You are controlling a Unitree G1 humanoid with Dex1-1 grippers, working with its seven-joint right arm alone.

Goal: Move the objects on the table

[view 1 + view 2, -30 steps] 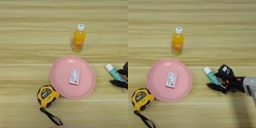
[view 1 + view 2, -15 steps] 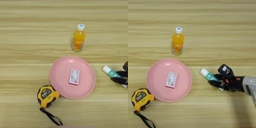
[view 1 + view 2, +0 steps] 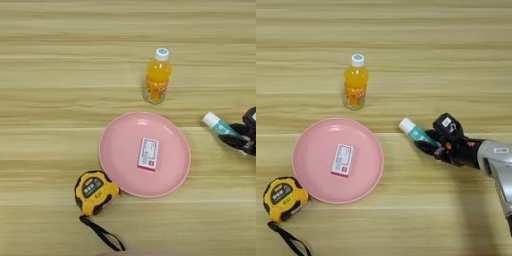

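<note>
On the wide, light wooden counter (image 3: 406, 30) with lengthwise grain stripes, the right gripper (image 3: 437, 141) comes in from the right on a silver forearm (image 3: 498, 161). Its two black fingers (image 3: 445, 123) are closed narrowly around the lower, green part of the white-and-green glue-stick tube (image 3: 415, 131). The tube lies tilted, its white end pointing to the far left and clear of the fingers, while its other end is hidden inside the grip. Whether the tube rests on the counter or is raised a little above it cannot be told.

Just left of the tube's white end, but not touching it, sits a round pink plate (image 3: 311, 150). A small white-and-red box (image 3: 342, 160) lies flat near the middle of the plate.

Beyond the plate, on the far side, the small orange-juice bottle (image 3: 356, 82) stands upright with its white cap on top. It is apart from the plate and well apart from the gripper.

At the near left, just beside the plate's rim, lies the yellow-and-black tape measure (image 3: 95, 191). Its black wrist strap (image 3: 102, 234) trails toward the near edge and to the right, lying loose on the wood.

The bottle, the plate and the tape measure are all to the left of the gripper; only the tube is in its grip.
</note>
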